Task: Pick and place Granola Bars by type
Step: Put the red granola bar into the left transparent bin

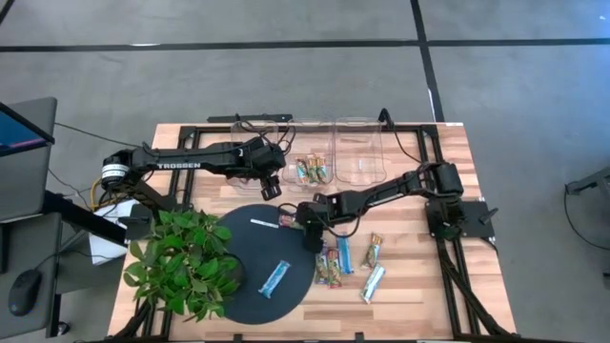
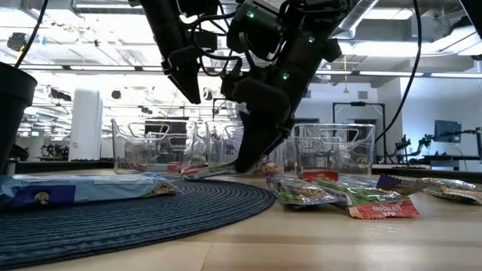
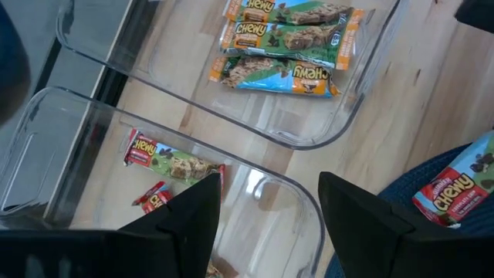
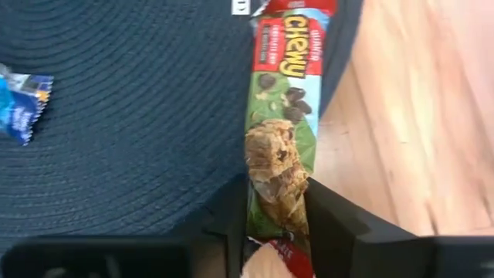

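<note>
The right gripper (image 1: 311, 229) stood at the mat's (image 1: 250, 286) edge with a green bar (image 4: 279, 131) lying lengthwise between its fingers (image 4: 340, 224); the fingers flanked the bar's near end, but whether they pinched it or had let go could not be told. The bar's far end reached out ahead of the gripper, wholly over the mat. Just beyond the gripper's side lay a cluster of loose bars (image 1: 348, 262), and farther across the mat a blue bar (image 1: 275, 278). In the low view the bar showed to the left of the gripper's tips. The left gripper (image 1: 272, 184) hung spread and empty over the bins (image 3: 309, 135); below it one bin held orange bars (image 3: 289, 35), another held red bars (image 3: 166, 162) partly hidden by its fingers (image 3: 185, 224).
</note>
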`<move>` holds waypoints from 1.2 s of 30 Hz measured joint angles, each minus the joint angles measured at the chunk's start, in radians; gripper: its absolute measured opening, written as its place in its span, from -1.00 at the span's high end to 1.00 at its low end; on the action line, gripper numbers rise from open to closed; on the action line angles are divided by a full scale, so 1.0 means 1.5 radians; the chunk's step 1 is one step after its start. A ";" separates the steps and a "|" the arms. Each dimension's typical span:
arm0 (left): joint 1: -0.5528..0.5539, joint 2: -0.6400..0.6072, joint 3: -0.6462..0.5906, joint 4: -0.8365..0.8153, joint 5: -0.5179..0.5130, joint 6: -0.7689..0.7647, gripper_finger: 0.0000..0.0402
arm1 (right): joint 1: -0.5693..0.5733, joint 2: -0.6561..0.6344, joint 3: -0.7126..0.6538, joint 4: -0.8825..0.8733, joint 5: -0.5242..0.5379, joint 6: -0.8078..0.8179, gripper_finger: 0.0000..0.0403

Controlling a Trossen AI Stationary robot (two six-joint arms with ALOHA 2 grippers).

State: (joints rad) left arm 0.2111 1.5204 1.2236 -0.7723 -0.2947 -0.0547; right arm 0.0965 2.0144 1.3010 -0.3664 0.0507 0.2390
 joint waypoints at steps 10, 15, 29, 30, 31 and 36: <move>-0.005 0.000 0.000 -0.006 0.050 0.014 -0.06 | 0.018 -0.043 0.001 0.010 0.002 -0.032 -0.17; -0.029 0.000 0.000 -0.006 0.095 0.043 -0.06 | 0.034 -0.082 0.000 -0.014 0.047 -0.048 -0.29; -0.142 0.006 0.000 0.106 0.228 0.108 -0.06 | 0.103 -0.244 -0.031 -0.180 0.227 -0.003 -0.29; -0.144 0.011 0.000 0.111 0.226 0.112 -0.06 | 0.111 -0.262 -0.041 -0.188 0.238 0.011 -0.29; -0.145 0.016 0.000 0.113 0.226 0.115 -0.06 | 0.118 -0.280 -0.051 -0.189 0.248 0.026 -0.29; -0.145 0.066 0.000 0.134 0.232 0.131 -0.06 | 0.161 -0.377 -0.092 -0.204 0.315 0.120 -0.29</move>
State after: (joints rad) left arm -0.0067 1.6188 1.2236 -0.5716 0.0531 0.1422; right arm 0.3376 1.4491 1.1625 -0.6730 0.5233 0.4193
